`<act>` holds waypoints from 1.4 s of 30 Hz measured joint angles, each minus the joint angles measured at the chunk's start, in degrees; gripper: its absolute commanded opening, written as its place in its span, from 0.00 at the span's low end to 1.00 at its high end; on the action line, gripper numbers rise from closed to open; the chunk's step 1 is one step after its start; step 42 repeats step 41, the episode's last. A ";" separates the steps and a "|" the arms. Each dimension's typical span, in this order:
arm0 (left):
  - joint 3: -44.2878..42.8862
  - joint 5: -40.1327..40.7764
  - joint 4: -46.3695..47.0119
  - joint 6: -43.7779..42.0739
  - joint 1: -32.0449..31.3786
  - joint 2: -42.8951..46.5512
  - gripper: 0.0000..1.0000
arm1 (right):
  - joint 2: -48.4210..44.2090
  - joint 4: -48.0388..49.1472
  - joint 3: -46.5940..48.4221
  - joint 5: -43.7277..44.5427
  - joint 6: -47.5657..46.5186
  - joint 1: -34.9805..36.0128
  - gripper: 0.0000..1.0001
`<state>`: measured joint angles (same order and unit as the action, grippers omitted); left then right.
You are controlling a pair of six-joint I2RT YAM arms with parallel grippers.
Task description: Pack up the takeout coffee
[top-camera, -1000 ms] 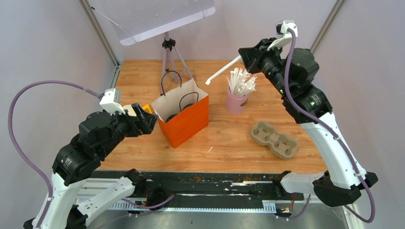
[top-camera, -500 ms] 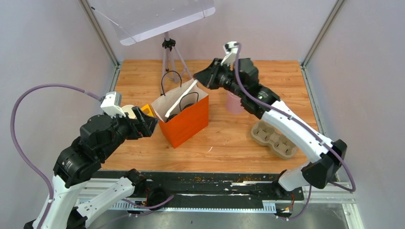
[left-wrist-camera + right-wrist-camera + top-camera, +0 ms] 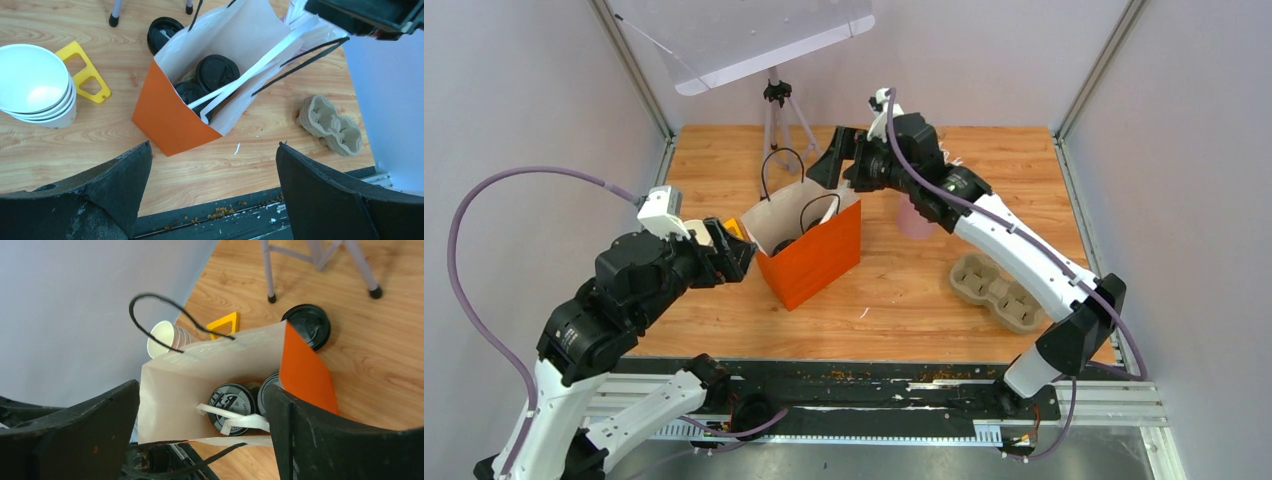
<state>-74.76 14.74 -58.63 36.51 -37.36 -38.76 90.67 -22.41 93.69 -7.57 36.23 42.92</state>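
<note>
With two lidded takeout cups point(image 3: 216, 72) sitting in the orange paper bag point(image 3: 167, 120) under what look like wrapped straws point(image 3: 250, 65), packing seems nearly done: the right gripper point(image 3: 836, 168), spread empty over the bag's mouth, should rise clear, the left gripper point(image 3: 729, 250) idling open alongside.

The orange paper bag's point(image 3: 170, 120) mouth is crowded: lidded cups point(image 3: 216, 72) cover its floor, wrapped straws point(image 3: 250, 66) lean across the opening, black cord handles point(image 3: 300, 67) arch over it, and the right gripper point(image 3: 836, 172) hangs just above. Bare table point(image 3: 904, 300) lies between bag and pulp cup tray point(image 3: 999, 290). Behind the bag sit a loose black lid point(image 3: 307, 325) and tripod legs point(image 3: 270, 270).
</note>
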 measured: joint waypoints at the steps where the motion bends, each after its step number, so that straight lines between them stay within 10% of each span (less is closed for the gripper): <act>1: -0.52 0.28 -0.11 -0.22 0.00 -0.17 1.00 | -0.02 -2.01 1.86 0.13 -1.44 -0.57 1.00; 14: -11.32 1.95 -0.81 -3.87 0.00 -5.35 1.00 | -9.20 -21.70 9.35 4.57 -19.26 -4.46 1.00; 42: -2.56 0.63 4.42 -7.06 0.00 -2.49 1.00 | -28.26 -27.98 -4.72 12.09 -13.38 -4.42 1.00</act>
